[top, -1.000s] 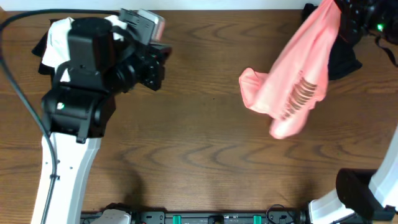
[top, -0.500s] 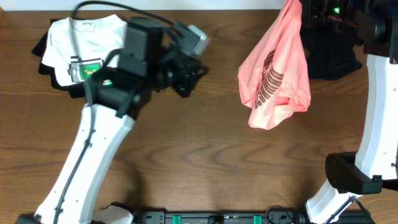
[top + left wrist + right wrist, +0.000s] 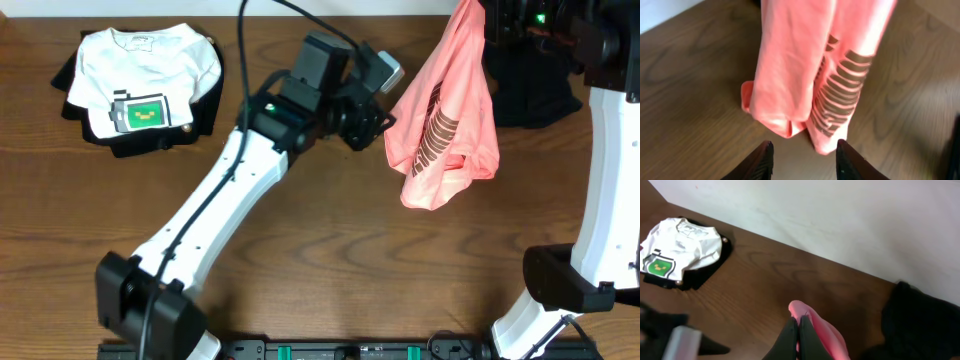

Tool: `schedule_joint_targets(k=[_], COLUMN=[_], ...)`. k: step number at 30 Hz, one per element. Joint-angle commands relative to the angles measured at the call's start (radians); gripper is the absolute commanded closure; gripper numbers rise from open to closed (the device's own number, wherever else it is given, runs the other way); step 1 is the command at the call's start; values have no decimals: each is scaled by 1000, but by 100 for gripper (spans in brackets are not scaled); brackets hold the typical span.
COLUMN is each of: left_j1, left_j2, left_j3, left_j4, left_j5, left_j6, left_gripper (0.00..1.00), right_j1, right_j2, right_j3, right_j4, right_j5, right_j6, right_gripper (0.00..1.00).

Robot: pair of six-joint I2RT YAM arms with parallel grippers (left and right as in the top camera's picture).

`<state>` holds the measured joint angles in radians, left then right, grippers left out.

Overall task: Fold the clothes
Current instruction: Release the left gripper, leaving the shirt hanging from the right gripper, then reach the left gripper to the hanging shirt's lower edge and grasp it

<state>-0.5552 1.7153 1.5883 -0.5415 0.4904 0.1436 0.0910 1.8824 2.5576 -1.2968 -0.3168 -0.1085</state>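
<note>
**A:** Quickly, where's the shirt?

**B:** The salmon-pink T-shirt [image 3: 445,130] hangs bunched in the air over the far right part of the table [image 3: 300,260]. Its dark striped print shows on the front folds.

**A:** Who's holding it?

**B:** The right gripper [image 3: 799,330], up at the top edge of the overhead view. Its fingers are pressed together, pinching a fold of the pink cloth, and the shirt drapes down from there.

**A:** Does the bottom touch the wood?

**B:** Can't tell. The wrist view shows the lower end close above the table, but contact is unclear.

**A:** Left side?

**B:** The left arm stretches across the middle of the table. The left gripper [image 3: 804,152] sits just beside the hanging shirt and points at its lower end. Its fingers [image 3: 760,162] are spread with nothing between them, and they are not touching the cloth.

**A:** Anything else?

**B:** A white T-shirt [image 3: 140,75] with a green print lies flat at the far left, on top of a black garment [image 3: 205,100]. A black heap [image 3: 535,95] sits at the far right, behind the pink shirt.
</note>
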Motion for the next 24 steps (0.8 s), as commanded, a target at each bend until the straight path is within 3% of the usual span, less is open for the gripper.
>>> schedule_joint_targets(k=[1,7,13,19,24], left_j1=[-16,-45,-86,-135,-163], left_j2=[28,64,75,78,79], left_j3=[-9,-10,-10,-14,-14], left_j4=[51,135,171,179,237], left_j5=[-78,-171,-172,-299,-307], left_j6=[-155,-312,-306,-290,-283], left_gripper=[58,55,52,50,50], right_j1=[-1,-1,-3,-11,-11], right_j2=[-15,-15,-15,-15,-15], right_j3=[13,13,13,13,13], right_j4=[1,-5,-14,-27,-33], right_j5=[0,23,26,25,25], right_j6=[18,18,18,18,18], right_gripper=[99,99,99,99,99])
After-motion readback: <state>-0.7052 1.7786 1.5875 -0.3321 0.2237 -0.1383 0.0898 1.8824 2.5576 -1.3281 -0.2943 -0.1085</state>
